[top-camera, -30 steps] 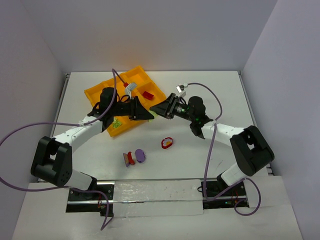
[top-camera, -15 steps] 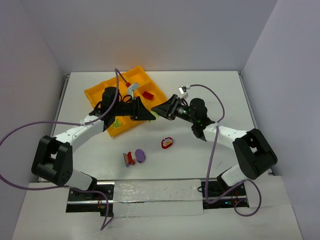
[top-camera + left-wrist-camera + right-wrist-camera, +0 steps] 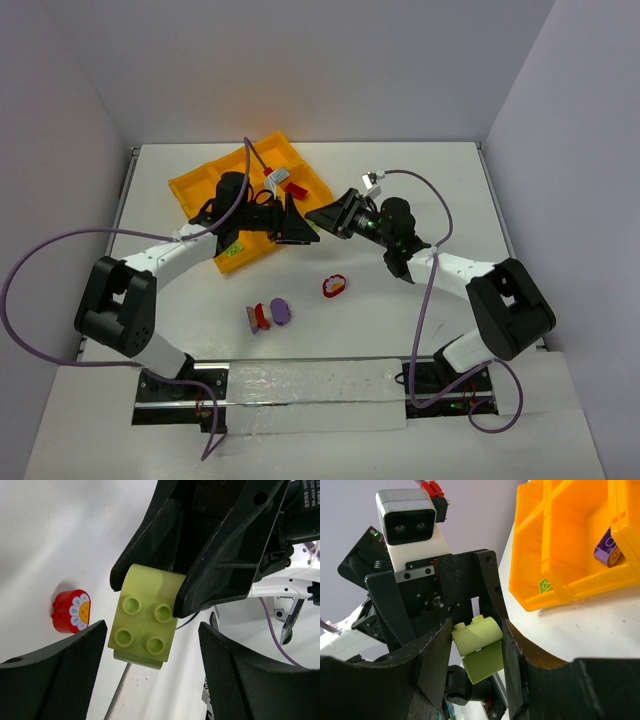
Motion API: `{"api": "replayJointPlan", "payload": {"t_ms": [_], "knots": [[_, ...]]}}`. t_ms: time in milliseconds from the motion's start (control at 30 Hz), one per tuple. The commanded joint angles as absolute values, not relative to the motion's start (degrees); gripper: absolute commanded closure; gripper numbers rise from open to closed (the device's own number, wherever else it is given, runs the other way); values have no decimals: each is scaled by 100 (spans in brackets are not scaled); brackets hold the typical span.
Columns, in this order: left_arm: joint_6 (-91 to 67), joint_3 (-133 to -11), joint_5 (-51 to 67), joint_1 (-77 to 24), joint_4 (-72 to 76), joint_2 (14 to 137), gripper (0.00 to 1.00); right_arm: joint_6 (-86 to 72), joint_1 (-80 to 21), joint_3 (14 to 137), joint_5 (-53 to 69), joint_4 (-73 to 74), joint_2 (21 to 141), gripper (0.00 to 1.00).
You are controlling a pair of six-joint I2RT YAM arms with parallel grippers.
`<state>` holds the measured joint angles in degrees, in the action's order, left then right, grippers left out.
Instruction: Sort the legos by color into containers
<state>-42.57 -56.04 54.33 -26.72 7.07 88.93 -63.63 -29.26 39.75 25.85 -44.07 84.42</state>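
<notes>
A yellow-green lego (image 3: 481, 656) hangs in the air with my right gripper (image 3: 476, 630) shut on it. In the left wrist view the same brick (image 3: 141, 597) sits between my left gripper's (image 3: 152, 632) spread fingers (image 3: 55, 672), which do not touch it. Both grippers meet just right of the orange-yellow tray (image 3: 190, 186), left gripper (image 3: 303, 234) facing right gripper (image 3: 324, 216). The tray's containers hold a red lego (image 3: 297, 188), a green one (image 3: 234, 245) and a purple one (image 3: 607, 552).
On the table in front of the grippers lies a red lego with a flower print (image 3: 335, 286). Further left and nearer lies a small cluster with a purple piece (image 3: 281, 311) and a red piece (image 3: 261, 316). Cables loop over both arms.
My left gripper has opened and let go of the yellow-green lego, which stays in the right gripper. The left arm has shifted a little to the right.
</notes>
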Motion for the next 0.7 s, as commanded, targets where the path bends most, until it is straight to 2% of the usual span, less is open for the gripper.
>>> {"api": "replayJointPlan", "payload": {"t_ms": [0,167,367,667], "knots": [[-4122,-5959,5599,-2689,774,8983,17,-6284,-2918,3903,2433,-4639,8376,100],[-3960,-5864,5522,-2677,614,8873,16,-6249,-2862,3894,2323,-4455,8376,100],[-4187,-5474,5367,-2573,1100,8565,20,-6234,-2829,3901,2285,-4359,8338,100],[-5391,-4516,5284,-2540,3229,8367,22,-6334,-2810,3923,2262,-4371,8273,100]]}}
